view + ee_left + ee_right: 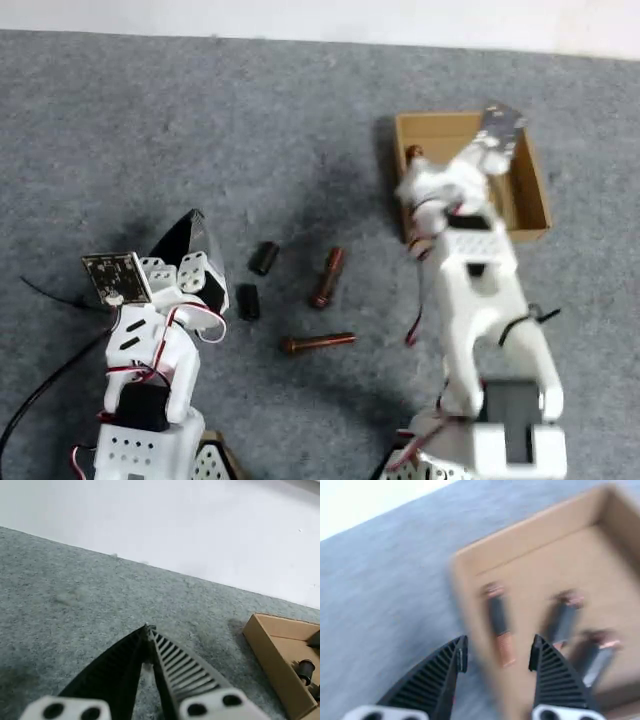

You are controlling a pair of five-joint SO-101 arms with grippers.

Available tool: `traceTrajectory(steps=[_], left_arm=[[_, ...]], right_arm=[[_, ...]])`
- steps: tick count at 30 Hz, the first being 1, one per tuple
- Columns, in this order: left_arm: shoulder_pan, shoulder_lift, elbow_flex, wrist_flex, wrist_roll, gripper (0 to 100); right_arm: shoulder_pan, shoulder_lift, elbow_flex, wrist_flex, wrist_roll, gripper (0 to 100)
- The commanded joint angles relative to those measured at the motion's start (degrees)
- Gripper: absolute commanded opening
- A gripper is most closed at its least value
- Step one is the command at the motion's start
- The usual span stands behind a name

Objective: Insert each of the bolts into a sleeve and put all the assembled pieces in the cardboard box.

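Counting the loose parts first, we log two bolts and two sleeves on the grey mat [120, 120] between the arms. The far bolt [327, 277] lies with its long axis running near to far, its far end leaning a little right. The near bolt [318, 343] lies almost left to right. The two are apart, roughly square to each other. Left of them sit the far sleeve [264, 258] and the near sleeve [247, 301], both short and dark, neither touching a bolt.

The left gripper [195, 222] is just left of the sleeves. Its black fingertips [155, 640] are pressed together to a point with nothing between them. Both sleeves lie to its right and somewhat nearer, so we judge this arm the closer one for either sleeve.

The right gripper [499, 652] hangs over the near left corner of the cardboard box [440, 125], its jaws part open and empty. The assembled pieces [497, 620], three by our count, lie on the box floor beneath it. From this gripper the loose bolts lie to the left and nearer, outside the box wall.

Our reading is that the far bolt suits a grasp across its near-far axis. The near bolt would call for jaws turned the other way.
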State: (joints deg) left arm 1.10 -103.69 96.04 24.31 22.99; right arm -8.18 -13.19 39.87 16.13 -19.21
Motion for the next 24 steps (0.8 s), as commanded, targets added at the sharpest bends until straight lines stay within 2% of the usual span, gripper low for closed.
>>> traceTrajectory(steps=[1, 6, 13, 16, 20, 24], left_arm=[[-0.7, -0.4, 1.2, -0.1, -0.3, 1], [-0.8, -0.4, 1.2, 0.1, -0.3, 1], [-0.9, -0.4, 1.2, 0.1, -0.3, 1], [-2.1, -0.4, 1.2, 0.1, -0.3, 1], [-5.8, -0.4, 1.2, -0.2, -0.3, 1], [-6.1, -0.5, 1.2, -0.3, -0.3, 1]], right_arm=[[-8.7, -11.5, 5.4, 0.3, -0.1, 18.0], [-19.2, -14.0, 11.2, 0.2, -0.1, 18.0], [-27.8, -5.7, 11.6, 0.0, -0.2, 18.0], [-31.5, -2.6, 11.7, -3.2, -0.2, 18.2], [-34.5, 0.7, 11.9, -7.9, -0.2, 18.2], [-34.5, 2.7, 11.8, -9.0, -0.6, 18.2]])
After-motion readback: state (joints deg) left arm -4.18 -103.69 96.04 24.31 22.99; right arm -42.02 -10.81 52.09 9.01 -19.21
